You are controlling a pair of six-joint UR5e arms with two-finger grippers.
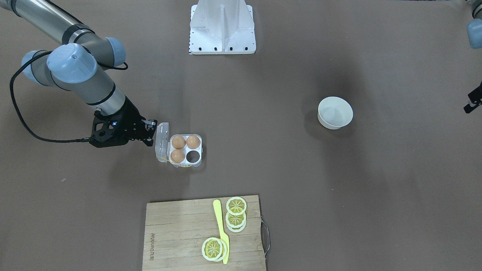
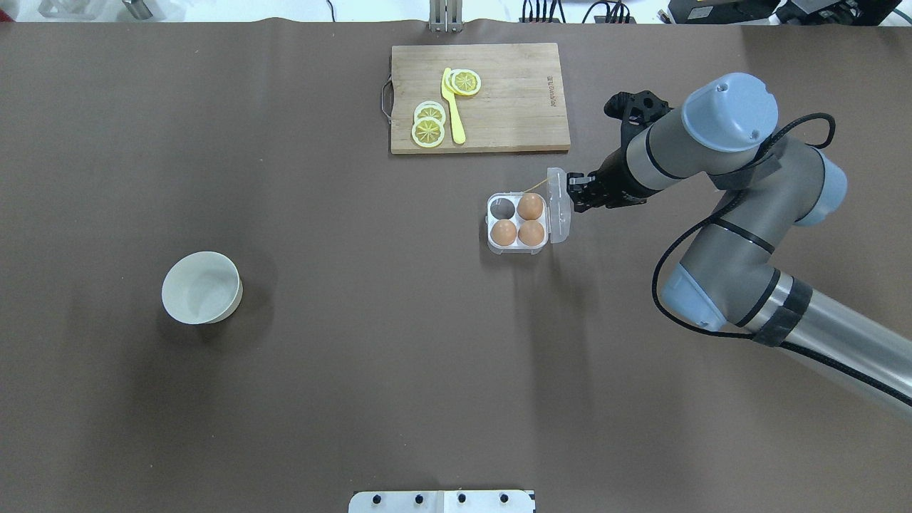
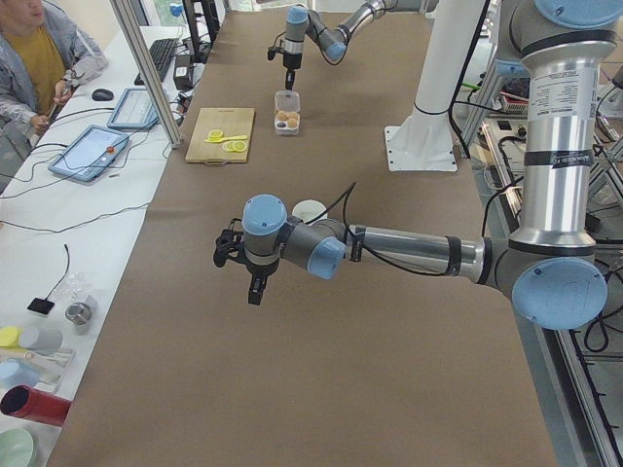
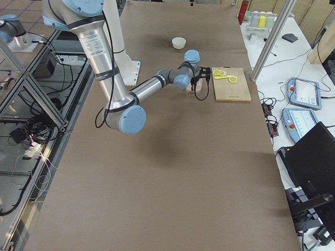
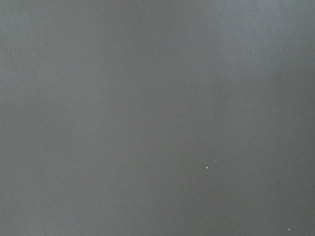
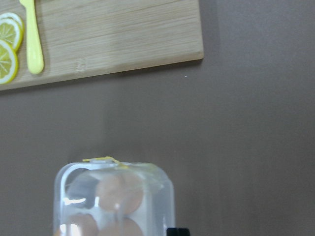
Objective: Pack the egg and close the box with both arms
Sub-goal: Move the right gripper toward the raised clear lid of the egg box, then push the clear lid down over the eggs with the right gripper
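A: Front view: right gripper (image 1: 152, 132) sits just beside the lid (image 1: 162, 141) of the box (image 1: 200, 158); the lid stands up, open. Three eggs (image 1: 178, 142) are in the tray, fourth cell empty. Left gripper (image 1: 473, 102) is cut off at the frame edge, so I can't tell its state.

B: Overhead: right arm (image 2: 719, 164) is at the lid's outer face. Bowl (image 2: 201, 288) is well apart, cutting board (image 2: 513, 100) beyond the box.

A: Side views: left arm (image 3: 409, 251) hangs over bare table (image 3: 292, 389), near the bowl.

B: Right wrist: eggs show through the lid. One black fingertip (image 6: 178, 231) at bottom centre reads as closed, gripping nothing. Left wrist: table only.
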